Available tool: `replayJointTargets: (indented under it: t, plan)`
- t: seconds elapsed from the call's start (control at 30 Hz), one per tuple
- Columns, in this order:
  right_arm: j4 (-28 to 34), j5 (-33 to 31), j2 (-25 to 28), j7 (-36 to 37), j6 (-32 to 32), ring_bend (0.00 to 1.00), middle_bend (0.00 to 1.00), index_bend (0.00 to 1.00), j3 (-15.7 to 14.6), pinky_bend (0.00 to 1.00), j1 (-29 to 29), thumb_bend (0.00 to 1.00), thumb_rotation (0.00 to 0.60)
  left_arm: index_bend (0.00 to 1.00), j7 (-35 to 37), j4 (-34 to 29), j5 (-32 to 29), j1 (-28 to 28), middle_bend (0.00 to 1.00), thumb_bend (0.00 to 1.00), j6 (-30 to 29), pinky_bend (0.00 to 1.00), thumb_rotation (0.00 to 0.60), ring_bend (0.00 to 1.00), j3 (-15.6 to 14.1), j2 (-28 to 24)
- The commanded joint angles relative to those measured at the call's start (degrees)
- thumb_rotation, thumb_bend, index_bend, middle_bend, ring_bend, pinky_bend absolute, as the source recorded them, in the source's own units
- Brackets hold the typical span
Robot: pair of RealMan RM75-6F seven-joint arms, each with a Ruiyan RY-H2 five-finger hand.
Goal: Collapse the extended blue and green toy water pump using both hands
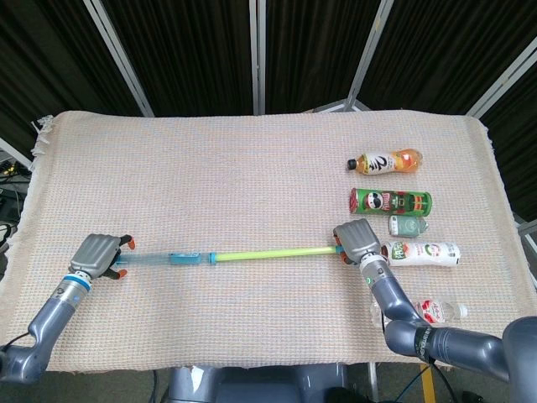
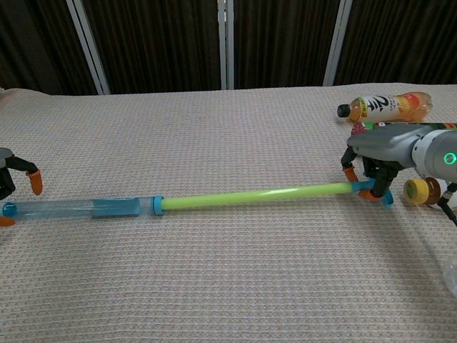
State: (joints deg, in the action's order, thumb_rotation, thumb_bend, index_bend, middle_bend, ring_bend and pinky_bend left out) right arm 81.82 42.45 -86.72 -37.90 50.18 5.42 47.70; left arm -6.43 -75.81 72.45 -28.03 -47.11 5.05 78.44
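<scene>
The toy pump lies extended across the cloth, its clear blue barrel (image 1: 164,259) (image 2: 78,209) on the left and its green rod (image 1: 273,251) (image 2: 250,196) on the right. My right hand (image 1: 358,238) (image 2: 378,153) grips the blue handle (image 2: 375,194) at the rod's far end, fingers curled around it. My left hand (image 1: 98,254) (image 2: 11,179) sits over the barrel's tip. In the chest view its orange fingertips (image 2: 34,183) straddle the barrel with a gap, one above and one below.
To the right of the handle lie an orange drink bottle (image 1: 386,161), a green chip can (image 1: 390,201), a small green bottle (image 1: 409,225), a white bottle (image 1: 422,252) and a clear water bottle (image 1: 438,311). The woven cloth (image 1: 252,168) covers the table.
</scene>
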Motion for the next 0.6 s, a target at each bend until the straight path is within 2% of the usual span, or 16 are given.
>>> replayJointTargets:
  t: [0.03,0.43,0.6]
  plan:
    - [0.0,-0.1,0.1,0.0,0.1,1.0,1.0,0.69,-0.1,1.0,0.1,0.49,0.6,0.4,0.5,1.0,-0.6,-0.7,0.86,0.26,0.7,1.0,0.6,0.8,-0.1,1.1]
    - [0.3,-0.2,1.0,0.2,0.6,1.0,1.0,0.7,-0.3,1.0,0.2,0.5,0.6,0.41,1.1,2.5,-1.9,-2.6,0.86,0.26,2.4,1.0,0.6,0.8,-0.2,3.1]
    - [0.6,-0.2,1.4,0.3,0.9,1.0,1.0,0.7,-0.4,1.0,0.2,0.5,0.6,0.43,0.8,3.0,-2.8,-3.2,0.86,0.34,3.2,1.0,0.6,0.8,-0.5,3.8]
